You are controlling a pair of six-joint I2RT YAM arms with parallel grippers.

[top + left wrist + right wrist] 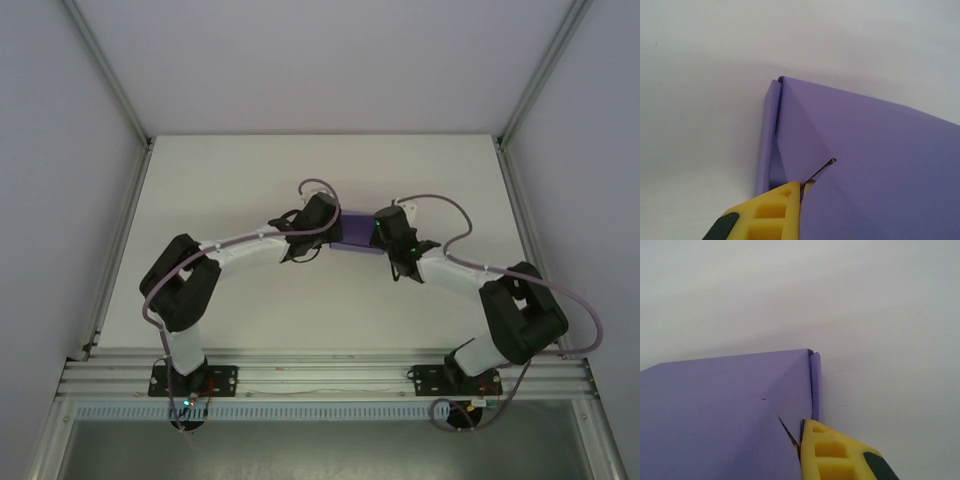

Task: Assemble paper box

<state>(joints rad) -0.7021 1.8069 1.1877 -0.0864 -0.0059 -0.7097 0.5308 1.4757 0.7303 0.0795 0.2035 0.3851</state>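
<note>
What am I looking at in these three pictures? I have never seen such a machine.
These are two robot arms bolted at the near edge of a white table. One picture looks down from above; the other two come from cameras on each wrist. Between the arms sits a purple paper box, partly folded. The left pincer and the right pincer meet it from opposite ends. Up close, a yellow finger of the left pincer presses at the card's edge, and a yellow finger of the right one too. Whether either truly grips the card, I cannot tell.
</note>
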